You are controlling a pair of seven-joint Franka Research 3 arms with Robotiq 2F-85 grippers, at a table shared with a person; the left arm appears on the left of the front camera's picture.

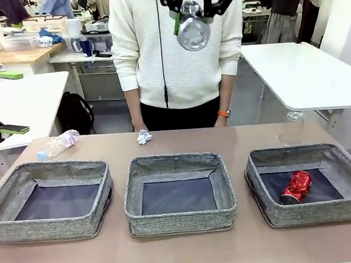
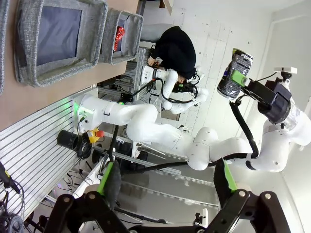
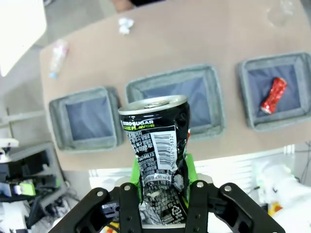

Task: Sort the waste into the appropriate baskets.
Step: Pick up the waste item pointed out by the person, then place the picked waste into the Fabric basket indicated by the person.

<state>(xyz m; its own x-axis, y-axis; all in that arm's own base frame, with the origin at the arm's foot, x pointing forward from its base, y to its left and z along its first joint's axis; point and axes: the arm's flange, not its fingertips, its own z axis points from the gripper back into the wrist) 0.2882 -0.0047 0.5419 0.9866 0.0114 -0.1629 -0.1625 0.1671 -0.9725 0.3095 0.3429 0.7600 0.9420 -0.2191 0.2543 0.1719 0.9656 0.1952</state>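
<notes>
Three baskets stand in a row along the near side of the bench (image 1: 184, 254).

Lower left of the front view: the left basket (image 1: 49, 227) has nothing in it. A pink-labelled bottle (image 1: 57, 144) lies on its side just beyond the far rim. In the left wrist view, the left fingers (image 2: 109, 180) stand wide apart along the bottom edge, hold nothing and are well clear of the bench.

Centre: the middle basket (image 1: 182, 221) is likewise bare. A paper ball (image 1: 143, 137) rests on the bench behind it, close to the person (image 1: 176, 53).

Top centre: the right fingers (image 3: 136, 179) are clamped on the dark printed can (image 1: 192, 29), held high above the bench. The can's long axis runs along the fingers, one end pointing toward the bench.

Lower right: the right basket (image 1: 314, 213) holds the red can (image 1: 295, 186), lying aslant on the dark bottom. A clear bottle (image 1: 292, 120) shows faintly on the bench beyond it.

Assessment: the held can belongs with the red can. In the right wrist view the middle basket lies directly behind the can, and the right basket sits to its right. The coming move therefore calls for a carry to the right before release. The right arm has the load and is the nearer one to that basket. Risk: releasing from here would likely drop the can into the middle basket.
</notes>
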